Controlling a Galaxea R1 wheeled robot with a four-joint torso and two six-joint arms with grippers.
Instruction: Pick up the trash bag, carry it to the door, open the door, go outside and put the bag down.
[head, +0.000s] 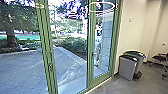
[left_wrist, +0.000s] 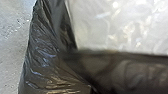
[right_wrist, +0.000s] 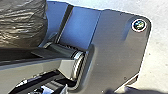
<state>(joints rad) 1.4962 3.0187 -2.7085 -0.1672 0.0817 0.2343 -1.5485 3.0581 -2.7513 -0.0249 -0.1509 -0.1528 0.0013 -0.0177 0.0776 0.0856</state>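
Note:
The black trash bag (left_wrist: 47, 55) shows large and glossy in the left wrist view, wrinkled and full-looking, with pale floor beside it. In the right wrist view the same kind of dark crinkled plastic, the bag (right_wrist: 22, 22), lies over the edge of the robot's base. I cannot make out what holds it, or how either gripper stands. Ahead in the head view, a glass door (head: 102, 45) in a green frame has a small handle partway up; I cannot tell if it is unlatched. Glass panels (head: 70, 57) continue to its left.
Two grey bins (head: 127, 67) with dark lids stand against the pale wall, right of the door. Dark chairs (head: 160, 58) are at the far right. Beyond the glass lie a paved yard (head: 22, 67), a low kerb, bushes (head: 75, 43) and a tree (head: 11, 35).

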